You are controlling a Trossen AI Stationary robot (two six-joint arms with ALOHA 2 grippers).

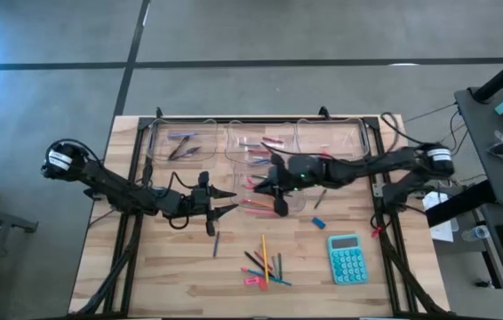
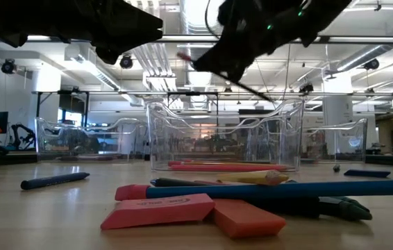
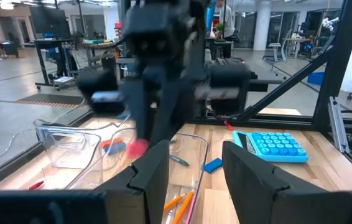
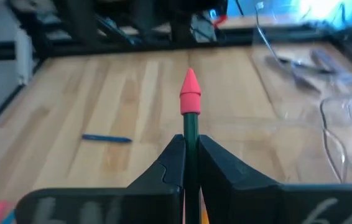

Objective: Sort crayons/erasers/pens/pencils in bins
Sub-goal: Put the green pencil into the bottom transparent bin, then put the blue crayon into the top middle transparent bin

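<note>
My right gripper hangs over the near clear bin, shut on a dark green pencil with a pink cap. That bin holds pink and orange pencils. My left gripper waits open to the left of it, its fingers level with nothing between them. Three more bins stand along the far edge; the left one holds dark pens. A pile of pencils and erasers lies near the front, and a dark pen lies alone. My right gripper pinches the pencil's green shaft between its two fingers, just behind the pink cap. The pencil lies along the fingers, with its capped end sticking out in front of them. It is lifted clear and slants above the bin, pink end higher.
A teal calculator lies near the front right, with a blue eraser beside it. Pink erasers and a blue pencil lie close to the low camera. A black frame borders the table's sides.
</note>
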